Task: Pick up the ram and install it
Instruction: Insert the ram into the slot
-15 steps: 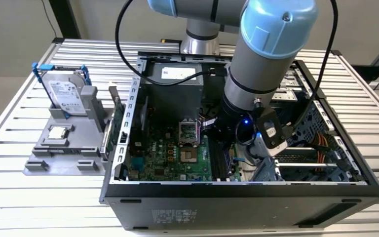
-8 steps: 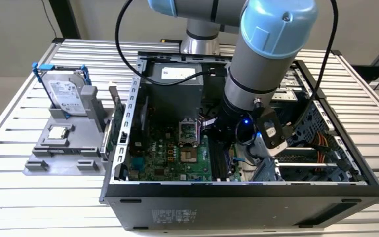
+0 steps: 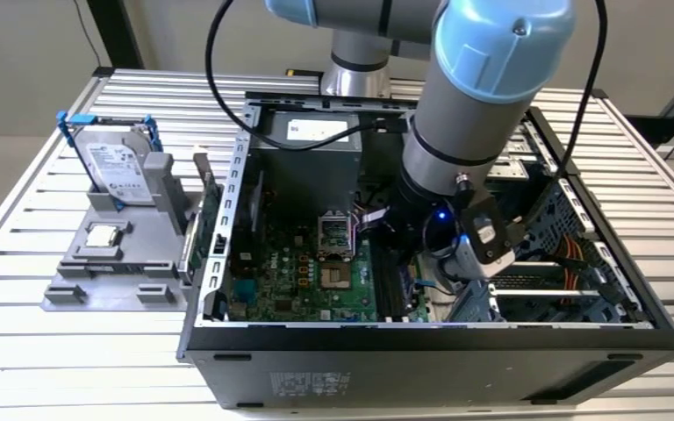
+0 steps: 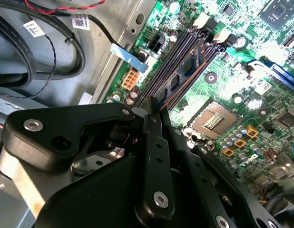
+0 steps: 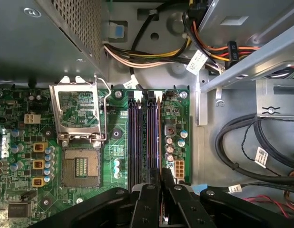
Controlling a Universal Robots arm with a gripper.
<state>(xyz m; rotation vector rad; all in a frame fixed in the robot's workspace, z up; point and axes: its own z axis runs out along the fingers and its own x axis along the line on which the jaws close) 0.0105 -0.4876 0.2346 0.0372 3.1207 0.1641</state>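
The ram (image 4: 185, 69) is a thin blue stick with dark chips. It stands on edge along the outermost memory slot of the motherboard (image 5: 116, 142), next to a row of capacitors. In the first wrist view the ram (image 5: 160, 133) shows edge-on as a thin orange-lined strip. My gripper (image 4: 155, 107) is shut on the ram's near end, with one black finger on each face. The gripper (image 5: 161, 175) sits over the near end of the slots. Whether the ram is fully seated cannot be told. The arm (image 3: 477, 114) reaches down into the open computer case (image 3: 431, 338).
An open processor socket (image 5: 80, 166) lies beside the empty memory slots (image 5: 137, 137). The power supply (image 5: 66, 28), cable bundles (image 5: 251, 142) and a metal drive bracket (image 5: 242, 66) crowd the ram's slot. A hard drive (image 3: 115, 167) stands on a grey fixture (image 3: 115, 272) at the exterior view's left.
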